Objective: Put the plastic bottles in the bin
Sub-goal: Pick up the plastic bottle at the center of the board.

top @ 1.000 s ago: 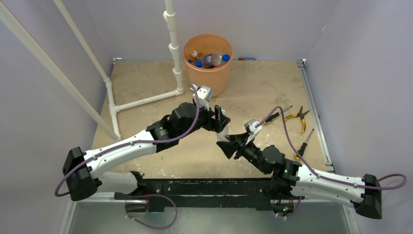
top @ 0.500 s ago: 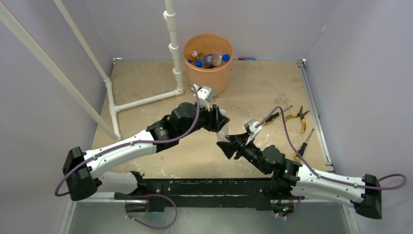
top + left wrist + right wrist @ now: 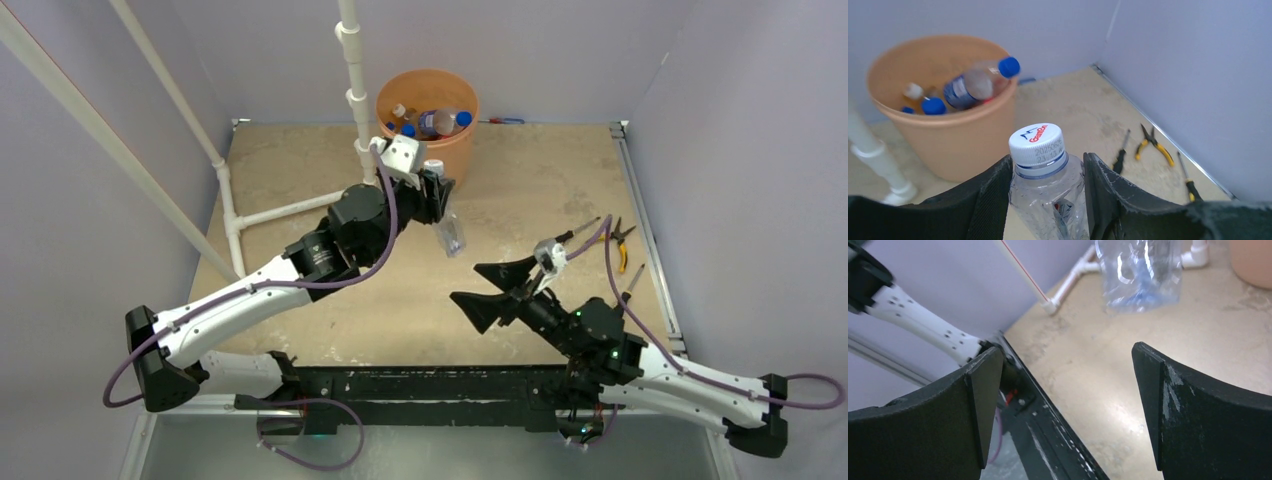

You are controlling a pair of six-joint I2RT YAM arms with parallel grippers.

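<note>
Clear glossy crinkled plastic bottle (image 3: 1046, 187); matt orange plastic bin (image 3: 968, 145); rough, stained tabletop (image 3: 540, 180)

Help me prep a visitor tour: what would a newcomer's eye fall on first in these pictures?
The orange bin at the far edge of the table, with several capped bottles piled inside, draws the eye first. Just in front of it, the left gripper clamps a clear, white-capped bottle just below its cap. Nearer the bases, the right gripper gapes wide open and empty.
</note>
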